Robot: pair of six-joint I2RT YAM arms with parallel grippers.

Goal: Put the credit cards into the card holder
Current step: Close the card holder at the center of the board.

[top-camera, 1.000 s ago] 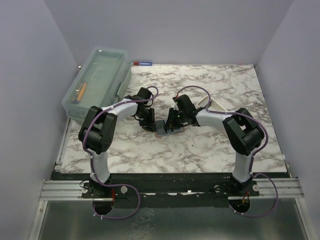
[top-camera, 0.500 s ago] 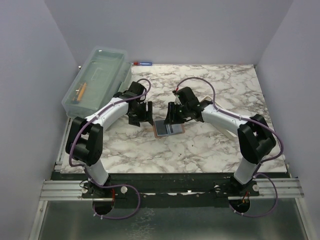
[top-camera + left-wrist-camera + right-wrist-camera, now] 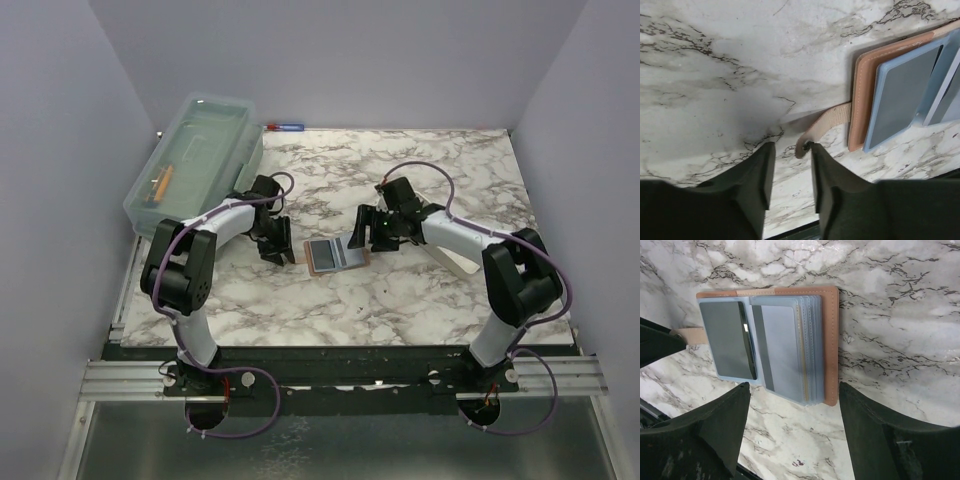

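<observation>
The card holder (image 3: 335, 256) lies open and flat on the marble, tan leather with clear sleeves. In the right wrist view a dark card (image 3: 727, 340) sits in its left sleeve. A light blue card (image 3: 782, 352) with a dark stripe lies in the stacked sleeves, and a gold edge (image 3: 801, 357) shows behind it. My right gripper (image 3: 792, 387) is wide open just short of the holder's near edge and touches nothing. My left gripper (image 3: 790, 150) is open with a narrow gap at the holder's left. The holder's strap (image 3: 827, 122) ends between the left gripper's open fingertips.
A clear lidded box (image 3: 195, 160) stands at the back left with an orange thing inside. A red and blue pen-like thing (image 3: 283, 127) lies by the back wall. Part of a white tray (image 3: 458, 266) shows under the right arm.
Both grippers have drawn back from the card holder, left one leftward and right one rightward. The holder now lies open flat. The right jaws have widened; the left jaws opened and then narrowed.
</observation>
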